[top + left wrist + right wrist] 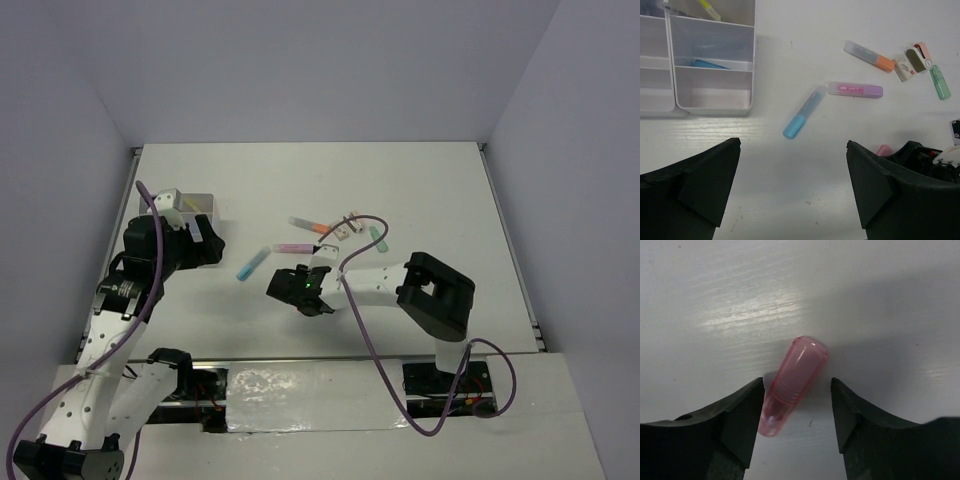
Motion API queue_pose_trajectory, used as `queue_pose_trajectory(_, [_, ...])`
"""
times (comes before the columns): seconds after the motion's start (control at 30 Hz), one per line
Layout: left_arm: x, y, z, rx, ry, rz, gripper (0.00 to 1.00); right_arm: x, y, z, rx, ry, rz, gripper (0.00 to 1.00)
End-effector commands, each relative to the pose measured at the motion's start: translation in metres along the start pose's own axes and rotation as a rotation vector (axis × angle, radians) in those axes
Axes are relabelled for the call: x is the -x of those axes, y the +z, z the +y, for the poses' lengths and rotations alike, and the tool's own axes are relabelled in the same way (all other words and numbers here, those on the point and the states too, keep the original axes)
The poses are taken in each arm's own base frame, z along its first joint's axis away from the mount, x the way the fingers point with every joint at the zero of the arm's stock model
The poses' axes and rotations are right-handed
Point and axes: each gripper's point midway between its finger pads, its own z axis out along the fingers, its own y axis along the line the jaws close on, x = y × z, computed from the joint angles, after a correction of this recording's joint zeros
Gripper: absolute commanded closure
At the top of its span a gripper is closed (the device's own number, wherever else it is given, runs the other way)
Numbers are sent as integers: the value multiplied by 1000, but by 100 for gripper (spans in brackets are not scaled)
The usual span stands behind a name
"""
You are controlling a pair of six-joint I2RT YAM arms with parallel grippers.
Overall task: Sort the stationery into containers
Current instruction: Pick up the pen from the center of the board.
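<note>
Organizer [200, 205] sits at the far left of the tabletop [440, 180], in front of the left arm. From the left wrist view, one compartment holds a blue item [710, 64] and the compartment behind it a yellow pen [709, 8]. The left hand [792, 145] hovers just off the organizer's near right corner, jaws spread as wide as they go, with only bare tabletop between the fingers [705, 180]. All loose stationery lies to the right of the organizer. The blue marker [804, 112] is closest to it and lies at a slant. The pink marker [855, 89] is next out, its end close to the blue marker's clear end. The orange-tipped marker [869, 55] is further right and further back. The erasers [905, 67] are bunched together beyond that. The green marker [940, 82] is farthest from the organizer. The right hand [797, 382] is low over the tabletop, right of the organizer and nearer the arm bases than the blue marker. Its jaws are partly open and astride a small translucent pink piece [795, 370] lying flat. One finger [735, 425] is at the piece's lower end; I cannot tell if it touches. The other finger [865, 425] stands clear of it, with a visible gap. The piece is bracketed, not clamped.
</note>
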Motion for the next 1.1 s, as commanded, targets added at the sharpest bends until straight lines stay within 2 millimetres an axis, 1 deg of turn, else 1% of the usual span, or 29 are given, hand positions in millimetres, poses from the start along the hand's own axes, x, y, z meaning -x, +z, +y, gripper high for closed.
queue_pose_trajectory(0.0, [14,-7,-7,-39,28,-68,1,-10,4,8,1,4,25,39])
queue_pose_trajectory(0.03, [16,-9,-8,-38,27,-77,1,-13,3,10,16,-2,39,43])
queue_pose_trajectory(0.07, [16,-10,-8,-39,26,-80,1,-15,4,4,15,-9,45,46])
queue_pose_trajectory(0.1, [16,-10,-7,-35,26,-83,1,-19,4,3,25,-26,54,53])
queue_pose_trajectory(0.13, [16,-11,-7,-34,24,-84,1,-19,5,6,52,-26,56,56])
queue_pose_trajectory(0.17, [17,-11,-6,-32,23,-86,1,-27,5,1,60,-46,87,59])
queue_pose_trajectory(0.2, [17,-11,-6,-30,22,-85,1,-31,5,1,77,-82,101,65])
queue_pose_trajectory(0.23, [16,-10,-6,-29,22,-79,1,-33,6,9,121,-87,106,66])
queue_pose_trajectory(0.27, [15,-9,-6,-31,21,-75,1,-46,6,8,158,-119,152,67])
queue_pose_trajectory(0.3, [15,-10,-8,-41,22,-76,1,-51,6,12,226,-227,166,68])
queue_pose_trajectory(0.33, [13,-8,-13,-65,23,-61,1,-53,1,41,379,-245,158,69])
queue_pose_trajectory(0.37, [11,-7,-16,-83,23,-53,1,-66,3,39,427,-307,193,71])
queue_pose_trajectory(0.4, [10,-6,-20,-104,16,-41,1,-78,-1,42,492,-399,239,73])
queue_pose_trajectory(0.43, [5,-3,-23,-123,6,-19,1,-84,-3,46,539,-443,252,76])
queue_pose_trajectory(0.47, [-2,-1,-28,-156,-7,9,1,-90,-2,46,565,-480,270,90])
queue_pose_trajectory(0.5, [-6,1,-33,-174,-35,28,1,-90,1,42,556,-517,264,100])
queue_pose_trajectory(0.57, [-20,4,-40,-214,-74,78,1,-93,1,36,563,-549,269,100])
queue_pose_trajectory(0.63, [-23,6,-49,-260,-136,85,1,-88,-1,36,577,-579,240,100])
queue_pose_trajectory(0.67, [-34,9,-49,-273,-157,109,1,-83,-6,36,590,-580,224,100])
queue_pose_trajectory(0.73, [-39,12,-53,-297,-206,114,1,-70,-11,39,601,-599,166,100])
queue_pose_trajectory(0.77, [-49,16,-51,-290,-223,134,1,-59,-20,42,624,-594,133,100])
queue_pose_trajectory(0.8, [-53,16,-53,-299,-251,146,1,-52,-23,43,630,-609,103,100])
queue_pose_trajectory(0.83, [-58,19,-53,-306,-270,153,1,-40,-34,48,658,-601,55,100])
queue_pose_trajectory(0.87, [-62,20,-55,-314,-285,163,1,-32,-39,50,670,-601,27,100])
queue_pose_trajectory(0.93, [-66,18,-62,-346,-337,174,1,-15,-49,55,690,-587,-40,100])
queue_pose_trajectory(0.97, [-71,19,-65,-360,-349,178,1,-3,-61,58,714,-566,-85,100])
queue_pose_trajectory(1.0, [-72,18,-69,-370,-382,184,1,5,-66,60,724,-561,-113,100])
queue_pose_trajectory(1.03, [-73,17,-72,-381,-393,182,1,16,-79,64,757,-540,-154,100])
queue_pose_trajectory(1.07, [-78,16,-79,-401,-394,190,1,21,-86,66,771,-534,-182,100])
